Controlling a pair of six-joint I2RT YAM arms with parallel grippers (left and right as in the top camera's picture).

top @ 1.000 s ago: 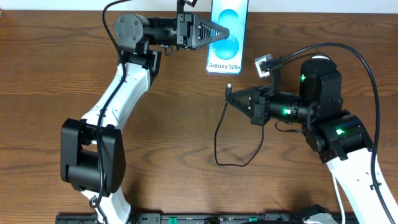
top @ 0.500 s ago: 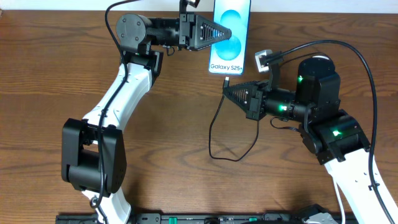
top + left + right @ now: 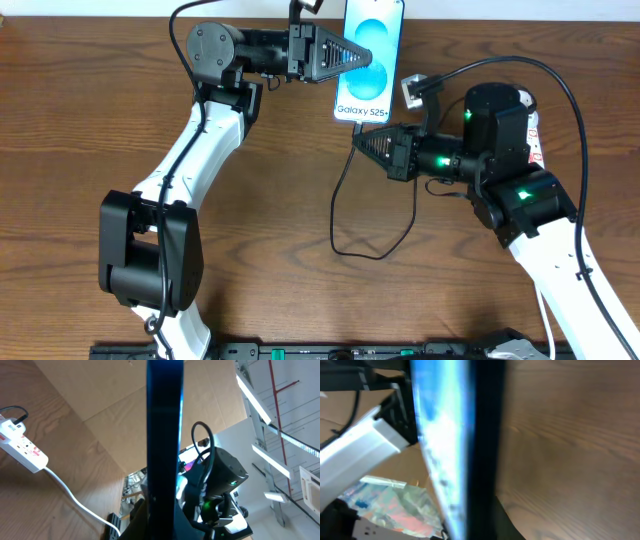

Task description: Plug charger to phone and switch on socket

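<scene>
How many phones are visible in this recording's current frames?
1. The phone is at the table's far edge, gripped by the left tool; the right tool, holding the charger, sits just below its bottom end. No other shows.

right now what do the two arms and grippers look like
The left arm and right arm have white links and black rounded joint housings. The left gripper and right gripper are black, ribbed wedges. Green lights glow on the right; a black cable arcs over it.

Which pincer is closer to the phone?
Left. The left pincer is clamped on the phone; the right pincer sits just below its bottom edge, holding the charger.
</scene>
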